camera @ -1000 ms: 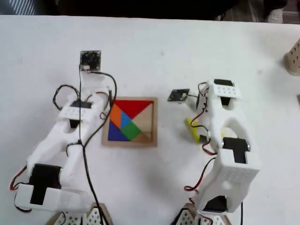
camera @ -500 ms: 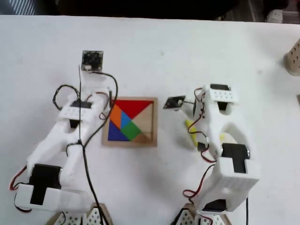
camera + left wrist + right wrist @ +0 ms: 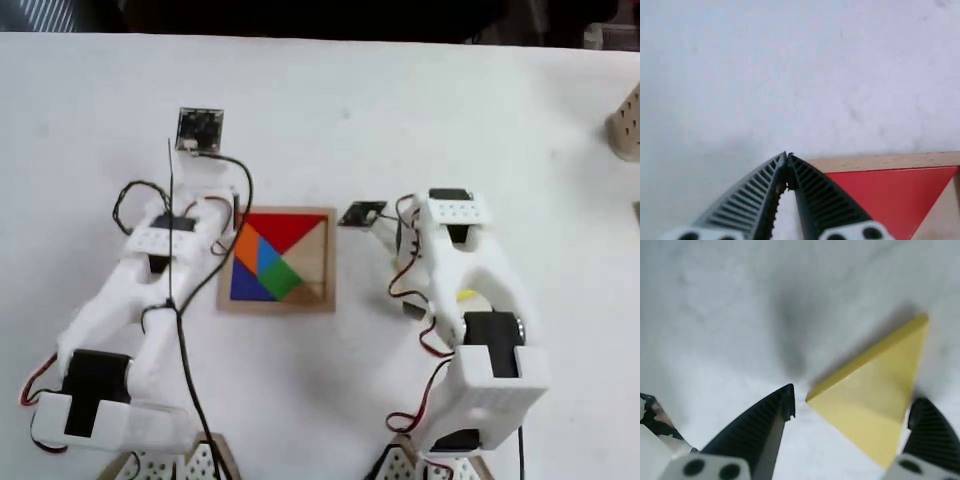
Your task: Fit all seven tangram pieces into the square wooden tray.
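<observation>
The square wooden tray [image 3: 322, 262] lies between the arms and holds red [image 3: 288, 232], orange [image 3: 246, 248], blue [image 3: 250, 282] and green [image 3: 283, 277] pieces, with bare wood along its right side. My left gripper [image 3: 787, 158] is shut and empty, its tips at the tray's rim [image 3: 880, 161] by the red triangle [image 3: 885, 195]; from above it sits at the tray's far-left corner [image 3: 237, 210]. My right gripper [image 3: 855, 415] is open, one finger on each side of a yellow triangle [image 3: 875, 405] on the table. From above, the right arm [image 3: 455, 215] covers that piece, right of the tray.
Black cables [image 3: 180, 330] run across the left arm. A small camera board [image 3: 200, 127] juts beyond the left arm, another [image 3: 362, 212] beside the right arm. A wooden pegged object [image 3: 627, 125] stands at the right edge. The far table is open white surface.
The right arm has swung left toward the tray and now covers the yellow triangle, which was visible beside it before. The left arm has hardly moved.
</observation>
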{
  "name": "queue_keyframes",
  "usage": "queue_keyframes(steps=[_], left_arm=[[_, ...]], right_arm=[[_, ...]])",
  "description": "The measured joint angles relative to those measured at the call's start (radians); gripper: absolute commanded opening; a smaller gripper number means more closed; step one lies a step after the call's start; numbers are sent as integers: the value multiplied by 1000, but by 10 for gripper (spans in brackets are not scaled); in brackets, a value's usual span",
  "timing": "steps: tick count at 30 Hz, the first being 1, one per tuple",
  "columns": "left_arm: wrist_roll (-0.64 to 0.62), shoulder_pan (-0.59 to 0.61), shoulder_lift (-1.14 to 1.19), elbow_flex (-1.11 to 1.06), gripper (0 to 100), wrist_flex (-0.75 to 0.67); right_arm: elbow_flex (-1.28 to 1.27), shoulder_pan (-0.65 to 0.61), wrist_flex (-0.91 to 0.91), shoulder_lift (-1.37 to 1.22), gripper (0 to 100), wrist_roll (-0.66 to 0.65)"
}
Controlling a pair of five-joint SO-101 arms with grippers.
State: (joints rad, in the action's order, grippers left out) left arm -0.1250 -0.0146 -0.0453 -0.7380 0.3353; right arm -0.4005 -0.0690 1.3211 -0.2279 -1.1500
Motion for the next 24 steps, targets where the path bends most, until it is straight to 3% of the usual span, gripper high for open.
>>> queue_keyframes(steps=[15,22,24], left_arm=[[3,0,0,0,24,0],[3,0,0,0,24,0],[3,0,0,0,24,0]], right_arm=[[0,14,0,0,350,-64],[3,15,-26,2,197,-64],[9,17,-49,8,203,-64]])
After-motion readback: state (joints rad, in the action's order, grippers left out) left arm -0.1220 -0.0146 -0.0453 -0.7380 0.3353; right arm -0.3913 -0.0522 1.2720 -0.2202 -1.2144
